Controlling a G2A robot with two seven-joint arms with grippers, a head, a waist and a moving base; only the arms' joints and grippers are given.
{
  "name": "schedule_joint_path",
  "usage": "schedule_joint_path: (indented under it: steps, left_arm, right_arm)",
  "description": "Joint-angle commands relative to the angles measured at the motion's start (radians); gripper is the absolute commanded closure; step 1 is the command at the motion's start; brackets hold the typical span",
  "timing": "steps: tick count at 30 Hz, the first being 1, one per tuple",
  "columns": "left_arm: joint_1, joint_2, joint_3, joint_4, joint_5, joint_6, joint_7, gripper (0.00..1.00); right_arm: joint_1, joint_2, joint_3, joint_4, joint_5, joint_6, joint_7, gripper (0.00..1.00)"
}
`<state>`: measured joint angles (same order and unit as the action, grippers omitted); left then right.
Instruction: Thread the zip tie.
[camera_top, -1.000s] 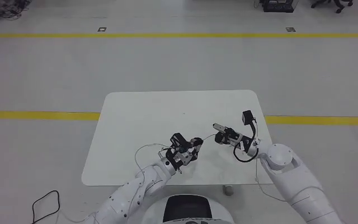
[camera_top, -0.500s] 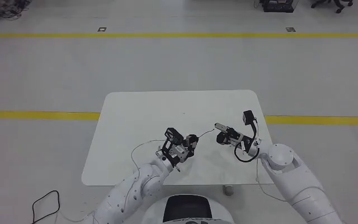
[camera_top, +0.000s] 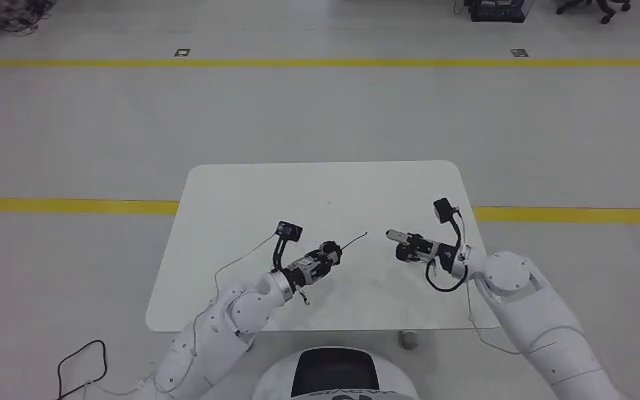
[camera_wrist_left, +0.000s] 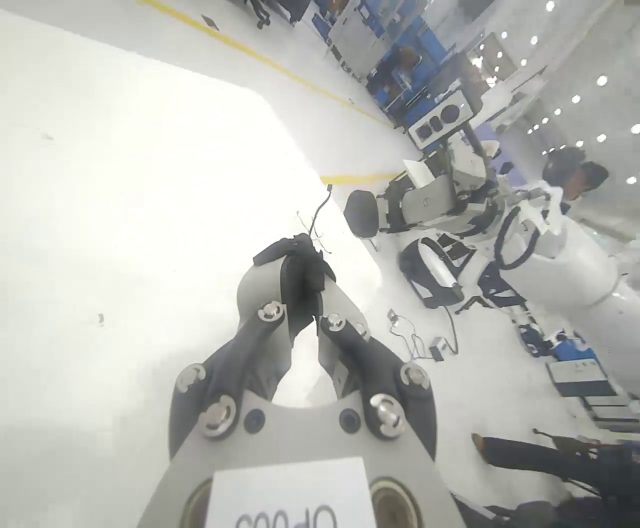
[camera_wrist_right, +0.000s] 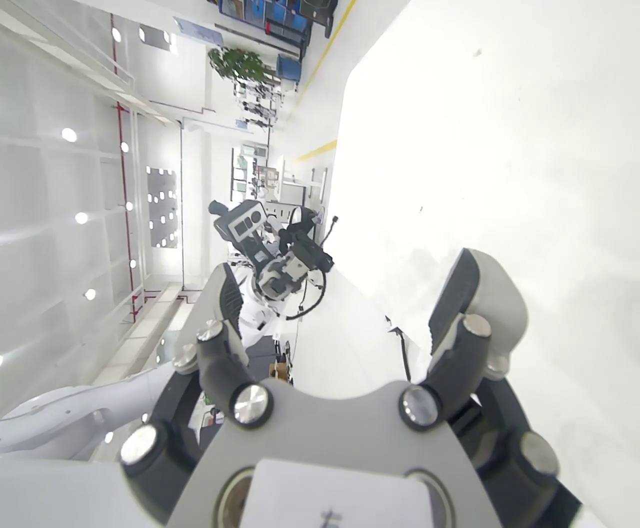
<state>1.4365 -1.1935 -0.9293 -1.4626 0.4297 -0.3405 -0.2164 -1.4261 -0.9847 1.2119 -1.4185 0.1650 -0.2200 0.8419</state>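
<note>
My left gripper is shut on a thin black zip tie above the white table, near its middle front. The tie's free end sticks out past the fingertips toward the right gripper. My right gripper hovers a short way to the right of that tip, open, with nothing between its fingers. In the right wrist view the left gripper shows farther off with the zip tie pointing out of it.
A thin pale cable trails from the left wrist across the table's front left. The table's front edge runs just below both arms. Bare tabletop lies behind the grippers.
The left gripper has drawn back to the left with the zip tie and turned its wrist. The gap between the tie's tip and the right gripper has widened. The right gripper has barely shifted.
</note>
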Motion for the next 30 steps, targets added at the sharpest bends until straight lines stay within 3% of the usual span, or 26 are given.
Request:
schedule_joint_path:
  steps: [1, 7, 11, 14, 15, 20, 23, 30]
  left_arm:
    - [-0.009, 0.0, 0.0, -0.005, 0.005, 0.001, 0.007, 1.0]
    - [-0.006, -0.001, 0.002, -0.002, -0.014, 0.012, 0.005, 1.0]
    - [-0.015, -0.001, -0.005, 0.006, -0.145, 0.041, -0.086, 1.0]
    - [-0.029, 0.002, -0.023, 0.028, -0.275, 0.098, -0.204, 1.0]
    - [-0.031, 0.001, -0.031, 0.036, -0.337, 0.1, -0.226, 1.0]
    - [-0.041, 0.006, -0.039, 0.052, -0.46, 0.107, -0.349, 1.0]
    - [-0.044, 0.007, -0.035, 0.044, -0.483, 0.121, -0.372, 1.0]
    - [-0.065, -0.002, 0.011, 0.015, -0.488, 0.15, -0.347, 1.0]
  right_arm:
    - [0.0, 0.0, 0.0, 0.0, 0.002, 0.0, -0.002, 0.0]
    - [0.0, 0.0, 0.0, 0.0, 0.002, 0.0, -0.002, 0.0]
    - [0.013, 0.001, 0.008, 0.035, 0.041, -0.06, 0.05, 0.0]
    - [0.037, 0.005, 0.02, 0.08, 0.073, -0.12, 0.149, 0.0]
    - [0.049, 0.006, 0.025, 0.09, 0.086, -0.12, 0.189, 0.0]
    - [0.09, 0.008, 0.037, 0.129, 0.113, -0.12, 0.317, 0.0]
    - [0.128, 0.005, 0.026, 0.151, 0.091, -0.12, 0.385, 0.0]
    - [0.202, -0.005, -0.008, 0.186, 0.041, -0.12, 0.484, 0.0]
